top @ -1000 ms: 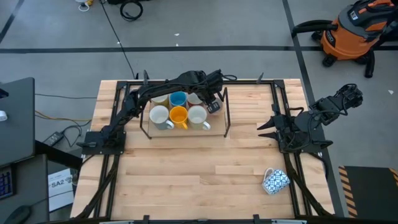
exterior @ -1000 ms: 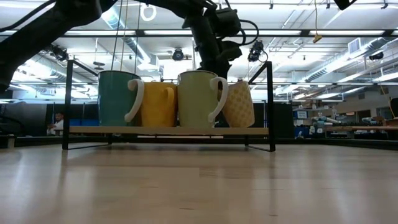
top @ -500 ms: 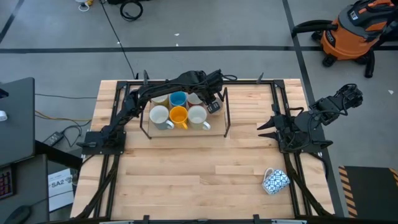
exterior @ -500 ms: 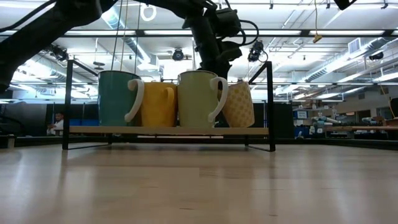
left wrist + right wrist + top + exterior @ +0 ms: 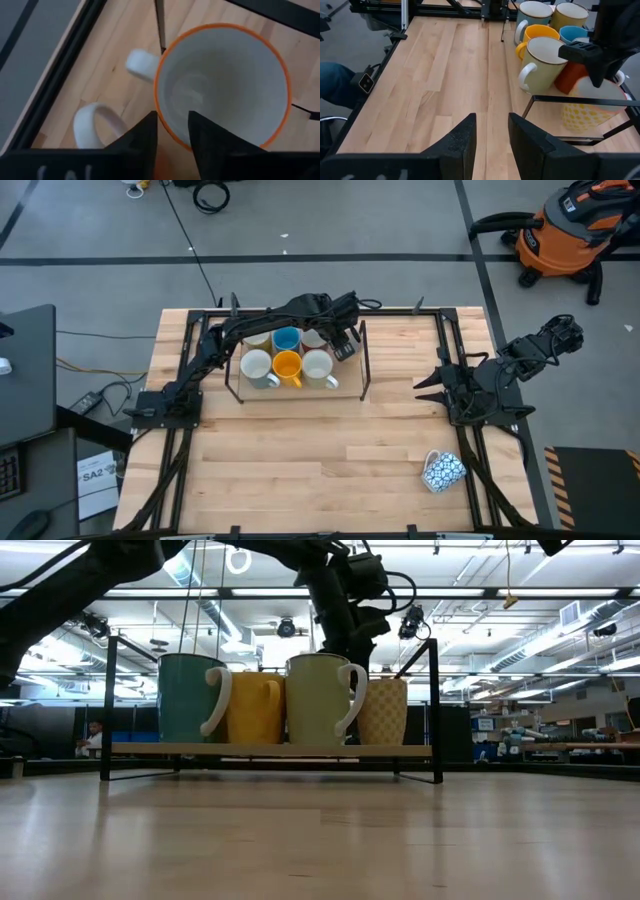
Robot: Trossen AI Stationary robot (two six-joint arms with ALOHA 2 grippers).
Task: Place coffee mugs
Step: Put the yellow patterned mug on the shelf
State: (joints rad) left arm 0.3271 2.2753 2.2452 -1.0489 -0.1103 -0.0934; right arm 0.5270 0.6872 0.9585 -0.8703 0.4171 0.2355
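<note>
Orange-rimmed mug (image 5: 222, 85) under left end effector (image 5: 172, 132)

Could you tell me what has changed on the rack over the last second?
The patterned mug, tilted before, now stands upright on the rack as the left end effector lets go of its rim. The other mugs, the loose blue-and-white mug and the right end effector stayed put.

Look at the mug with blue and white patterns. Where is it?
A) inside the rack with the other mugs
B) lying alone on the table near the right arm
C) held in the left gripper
B: in the high view the blue-and-white patterned mug lies on its side on the table, in front of the right arm's base, far from the rack.
</note>
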